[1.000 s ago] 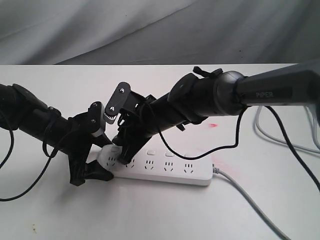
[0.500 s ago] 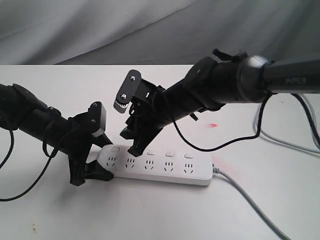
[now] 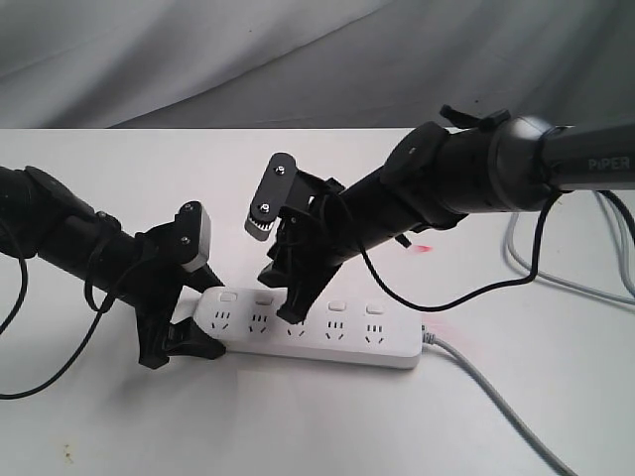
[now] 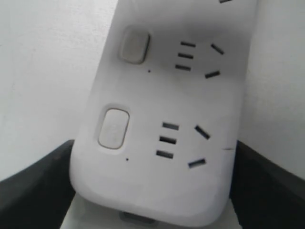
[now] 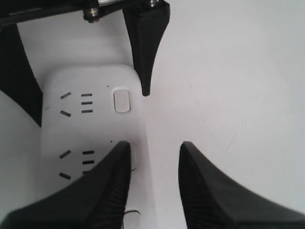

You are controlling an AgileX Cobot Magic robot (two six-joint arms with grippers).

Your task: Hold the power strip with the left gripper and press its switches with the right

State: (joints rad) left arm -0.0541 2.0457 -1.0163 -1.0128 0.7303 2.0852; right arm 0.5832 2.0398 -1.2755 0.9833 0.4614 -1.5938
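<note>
The white power strip (image 3: 327, 337) lies flat on the white table. My left gripper (image 3: 196, 335) is shut on its left end. In the left wrist view the strip (image 4: 167, 105) fills the gap between my black fingers (image 4: 38, 183), with two switches (image 4: 114, 128) showing. My right gripper (image 3: 291, 309) hangs open over the strip near its middle and hides the third switch. The other switches (image 3: 337, 304) stay in view. In the right wrist view my right gripper (image 5: 155, 145) has one finger (image 5: 109, 186) over the strip's button row. The other finger is over bare table, and one switch (image 5: 122, 100) shows ahead.
The strip's grey cord (image 3: 486, 397) runs off toward the front right. More grey cables (image 3: 556, 273) lie at the right edge of the table. A small red spot (image 3: 425, 248) marks the table behind the strip. Grey cloth hangs at the back.
My right gripper has moved to the right along the strip, from over the left switches to near the third one. The left gripper and the strip have not moved.
</note>
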